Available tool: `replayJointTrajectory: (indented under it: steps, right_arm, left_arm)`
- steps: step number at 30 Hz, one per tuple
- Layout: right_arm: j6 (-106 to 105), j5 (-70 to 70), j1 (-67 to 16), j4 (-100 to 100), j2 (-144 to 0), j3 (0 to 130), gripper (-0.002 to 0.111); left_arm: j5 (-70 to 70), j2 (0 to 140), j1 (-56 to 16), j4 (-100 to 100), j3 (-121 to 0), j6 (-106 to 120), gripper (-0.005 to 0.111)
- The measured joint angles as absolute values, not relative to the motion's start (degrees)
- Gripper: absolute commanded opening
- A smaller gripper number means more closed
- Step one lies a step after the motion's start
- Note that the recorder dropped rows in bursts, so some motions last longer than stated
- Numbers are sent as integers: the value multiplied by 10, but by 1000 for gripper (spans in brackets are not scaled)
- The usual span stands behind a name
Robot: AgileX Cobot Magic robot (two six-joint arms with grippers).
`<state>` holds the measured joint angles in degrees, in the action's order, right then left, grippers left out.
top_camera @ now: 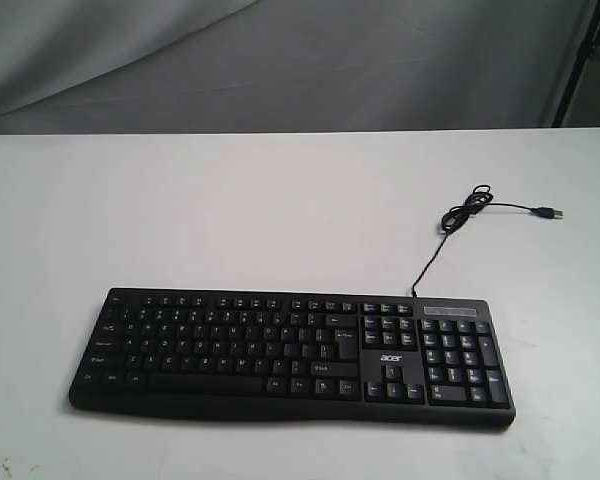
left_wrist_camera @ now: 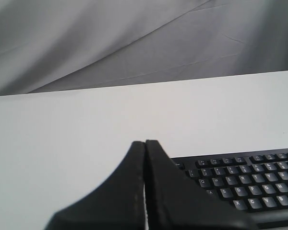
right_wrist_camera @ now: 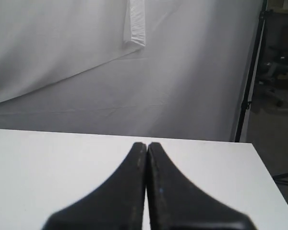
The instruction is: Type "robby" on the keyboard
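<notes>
The wide black keyboard (top_camera: 290,352) with white legends and an acer logo lies near the front of the white table (top_camera: 280,210). Its thin black cable (top_camera: 460,225) curls off toward the back right and ends in a loose USB plug (top_camera: 550,213). Neither arm shows in the exterior view. In the left wrist view my left gripper (left_wrist_camera: 145,143) is shut with nothing in it, and the keyboard's (left_wrist_camera: 249,184) left end lies just beside and below it. In the right wrist view my right gripper (right_wrist_camera: 147,144) is shut and empty over bare table; no keyboard shows there.
A grey cloth backdrop (top_camera: 280,60) hangs behind the table's far edge. A black stand pole (right_wrist_camera: 252,72) rises past the table's right side. Bare white tabletop lies behind and to both sides of the keyboard.
</notes>
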<state>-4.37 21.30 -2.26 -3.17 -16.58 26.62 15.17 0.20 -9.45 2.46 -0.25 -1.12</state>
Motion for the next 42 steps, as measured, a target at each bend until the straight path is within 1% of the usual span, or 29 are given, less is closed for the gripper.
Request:
replayJointTrajectory:
  steps: [7, 9, 12, 16, 21, 29, 36, 42]
  right_arm:
    - [-21, 210, -23, -52, -277, 278, 0]
    - [0, 225, -24, -78, -303, 278, 0]
    - [-21, 273, -47, -120, -337, 283, 0]
    - [-110, 344, -109, -206, -414, 317, 0]
    - [-241, 363, -206, -307, -560, 401, 0]
    - [-329, 363, -368, -324, -798, 563, 0]
    - [-339, 314, -453, -323, -932, 650, 0]
    - [-343, 232, -500, -289, -1005, 663, 0]
  left_arm:
    - [152, 2, -95, 25, -2, -11, 0]
    - [152, 2, -95, 25, -2, -11, 0]
    - [152, 2, -95, 25, -2, -11, 0]
    - [152, 2, -95, 25, -2, -11, 0]
    - [152, 2, -95, 25, -2, -11, 0]
    - [152, 2, -95, 25, -2, -11, 0]
    - [152, 2, -95, 25, -2, -11, 0]
    - [152, 2, -95, 25, -2, -11, 0]
